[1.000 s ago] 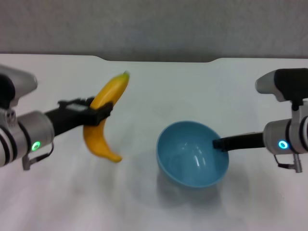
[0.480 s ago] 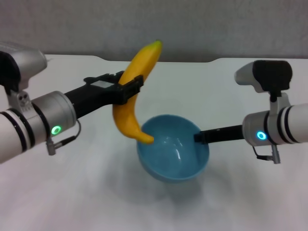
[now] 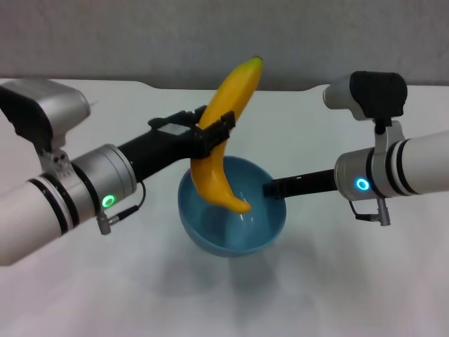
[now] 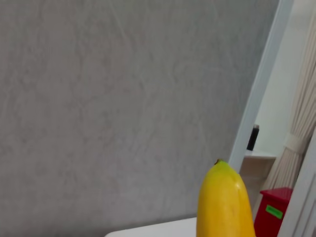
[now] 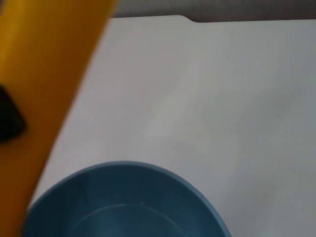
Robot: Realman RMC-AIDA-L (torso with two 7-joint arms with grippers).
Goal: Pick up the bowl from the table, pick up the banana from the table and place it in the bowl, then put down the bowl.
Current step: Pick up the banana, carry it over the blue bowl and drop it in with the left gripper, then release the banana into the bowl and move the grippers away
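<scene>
While the table [image 3: 365,281] lies below, the right gripper [image 3: 270,188] clamps the raised bowl [image 3: 231,228] at its rim. The left gripper [image 3: 214,133] grasps the banana [image 3: 223,144], lower tip above the bowl. Remaining: release, set down.

- The banana [image 5: 54,84] fills one side of the right wrist view, a broad yellow-orange band running on a slant, very close to the lens.
- A small black piece [image 5: 9,121] sits against the banana at the picture's edge.
- Beside it, the bowl [image 5: 123,202] shows its light-blue rim and glossy inside.
- Behind both lies the white worktop [image 5: 222,108], with the notch [image 5: 190,19] in its far edge.
</scene>
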